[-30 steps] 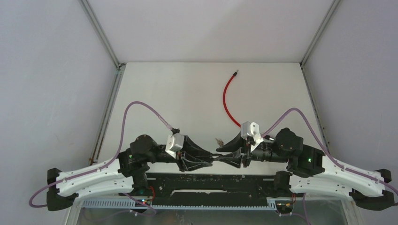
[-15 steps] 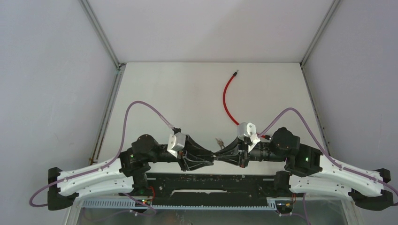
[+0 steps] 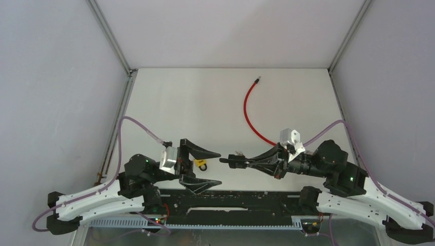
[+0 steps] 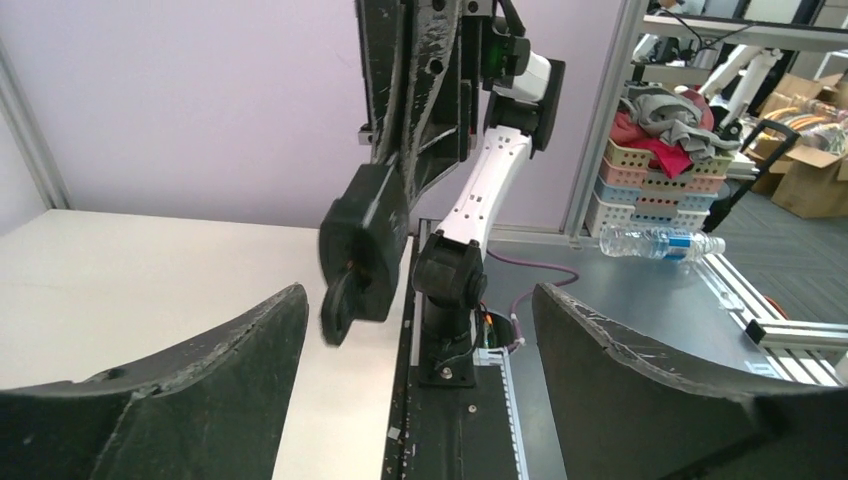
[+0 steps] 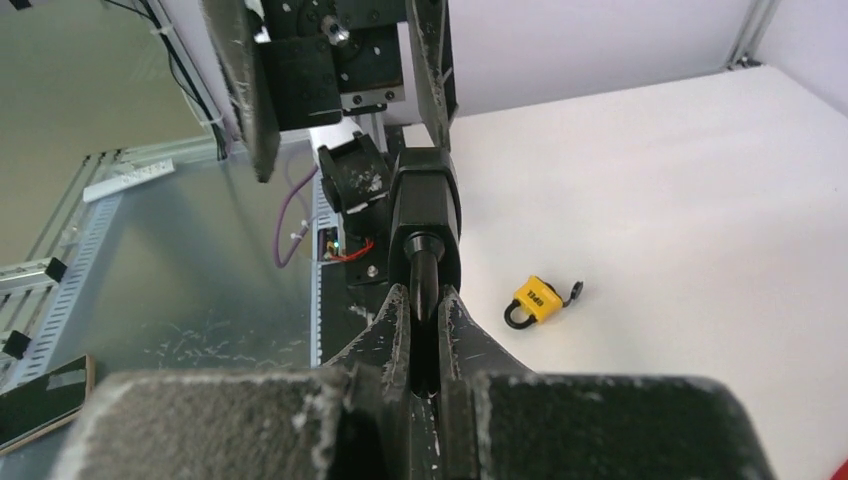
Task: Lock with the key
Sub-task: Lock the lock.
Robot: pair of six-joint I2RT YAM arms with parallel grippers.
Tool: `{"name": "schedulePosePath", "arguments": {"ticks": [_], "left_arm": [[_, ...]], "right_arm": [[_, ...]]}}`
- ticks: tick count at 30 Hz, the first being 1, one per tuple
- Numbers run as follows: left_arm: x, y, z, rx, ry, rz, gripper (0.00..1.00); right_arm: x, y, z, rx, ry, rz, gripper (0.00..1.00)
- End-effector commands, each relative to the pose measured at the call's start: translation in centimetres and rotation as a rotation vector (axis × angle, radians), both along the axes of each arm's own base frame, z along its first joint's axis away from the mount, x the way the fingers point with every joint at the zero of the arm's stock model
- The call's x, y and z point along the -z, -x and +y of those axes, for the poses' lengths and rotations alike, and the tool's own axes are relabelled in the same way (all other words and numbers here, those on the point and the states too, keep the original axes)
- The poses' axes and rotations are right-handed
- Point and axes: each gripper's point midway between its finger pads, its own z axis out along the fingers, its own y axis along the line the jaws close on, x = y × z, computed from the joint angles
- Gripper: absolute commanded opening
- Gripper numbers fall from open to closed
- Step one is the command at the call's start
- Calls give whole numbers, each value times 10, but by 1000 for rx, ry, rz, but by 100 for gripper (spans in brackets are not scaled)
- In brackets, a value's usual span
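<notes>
A small yellow padlock (image 3: 199,164) (image 5: 536,298) lies on the white table, its black shackle toward the arms. My left gripper (image 3: 218,168) (image 4: 420,300) hovers over it, wide open and empty, with the padlock far below its fingers. My right gripper (image 3: 249,162) (image 5: 425,292) points left at the left gripper's open jaws and is shut on the shackle of a black padlock (image 4: 341,303) (image 5: 424,280), whose body sticks out past its fingertips with the black-headed key in its far end. The key's blade is hidden.
A red cable (image 3: 248,108) curves across the far middle of the table. A small metallic item (image 3: 238,152) lies just beyond the right gripper's fingers. The black base rail (image 3: 231,200) runs along the near edge, with the right arm's base (image 4: 448,285) on it.
The grippers met at the middle, then drew apart. The left one opened wide and moved back left, leaving the yellow padlock on the table. The right one pulled back right, shut on the black padlock's shackle.
</notes>
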Motion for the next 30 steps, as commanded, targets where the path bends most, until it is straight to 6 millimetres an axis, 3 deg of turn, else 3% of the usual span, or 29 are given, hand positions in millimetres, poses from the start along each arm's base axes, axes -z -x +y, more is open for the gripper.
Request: {"name": "schedulePosePath", "arguments": {"ticks": [1, 5, 10, 30], "left_arm": [[5, -9, 4, -58, 10, 25, 83], [1, -11, 4, -68, 19, 35, 73], [-2, -11, 1, -65, 12, 34, 68], [-6, -6, -3, -27, 28, 39, 53]], "right_arm": [[-57, 16, -8, -80, -196, -77, 0], [-60, 28, -7, -148, -207, -81, 0], [-61, 33, -4, -187, -209, -87, 0], [-46, 22, 2, -145, -151, -72, 0]]}}
